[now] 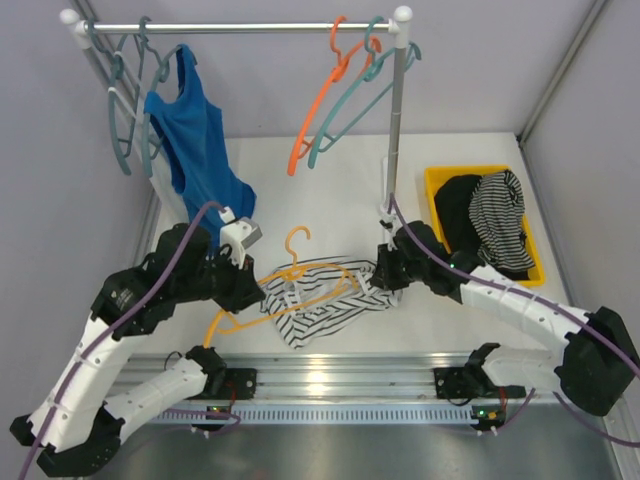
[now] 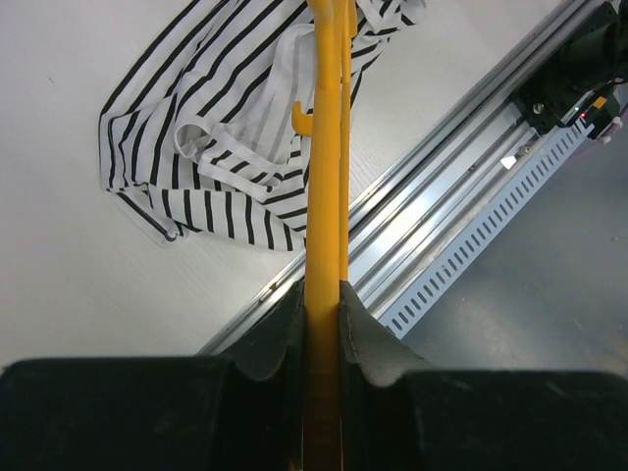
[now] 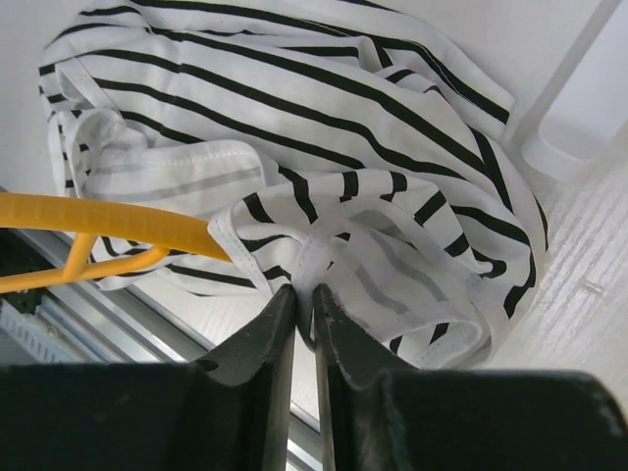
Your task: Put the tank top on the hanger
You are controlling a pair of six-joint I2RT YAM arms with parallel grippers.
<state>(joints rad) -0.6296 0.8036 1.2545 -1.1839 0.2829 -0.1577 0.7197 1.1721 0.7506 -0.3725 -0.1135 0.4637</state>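
Observation:
The white tank top with black stripes (image 1: pixel 325 298) lies bunched on the table between my arms. The amber hanger (image 1: pixel 290 268) lies across it, one arm inside the fabric. My left gripper (image 1: pixel 243 290) is shut on the hanger's left arm, seen running up from the fingers over the tank top (image 2: pixel 216 128). My right gripper (image 1: pixel 388 268) is shut on a white strap edge of the tank top (image 3: pixel 324 257). The hanger's arm (image 3: pixel 98 221) enters the tank top (image 3: pixel 294 118) just left of my right fingers.
A clothes rail (image 1: pixel 240 27) at the back holds teal hangers (image 1: pixel 125 120), a blue tank top (image 1: pixel 195 140), an orange hanger (image 1: pixel 320 100) and another teal hanger (image 1: pixel 365 95). A yellow bin (image 1: pixel 440 190) at right holds dark and fine-striped garments (image 1: pixel 495 220). A metal rail (image 1: pixel 330 372) runs along the near edge.

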